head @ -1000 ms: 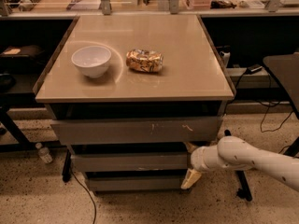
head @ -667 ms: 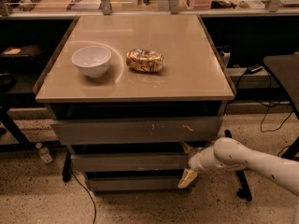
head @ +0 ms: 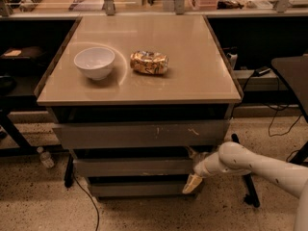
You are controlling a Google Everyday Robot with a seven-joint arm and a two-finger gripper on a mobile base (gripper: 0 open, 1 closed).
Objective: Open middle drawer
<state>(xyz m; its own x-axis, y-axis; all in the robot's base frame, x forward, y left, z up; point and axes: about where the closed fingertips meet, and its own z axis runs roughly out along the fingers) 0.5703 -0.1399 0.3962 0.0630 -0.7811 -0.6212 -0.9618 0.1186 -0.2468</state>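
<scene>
The middle drawer [head: 132,167] is the plain grey front of medium width, under the wider scratched top front [head: 139,134] and above the narrow bottom front [head: 137,188]. It stands slightly out from the cabinet. My gripper [head: 191,170] is at the drawer's right end, at the end of my white arm [head: 255,165] that comes in from the lower right. One pale fingertip [head: 191,183] hangs below the drawer front and another finger shows above its top edge.
On the beige tabletop [head: 192,76] stand a white bowl [head: 95,62] and a crumpled gold can [head: 149,62]. A small bottle [head: 46,158] lies on the speckled floor at left. A black cable [head: 89,201] trails in front. A dark chair [head: 293,76] stands at right.
My arm and gripper have shifted slightly left along the middle drawer's right end. The drawer front shows no clear movement.
</scene>
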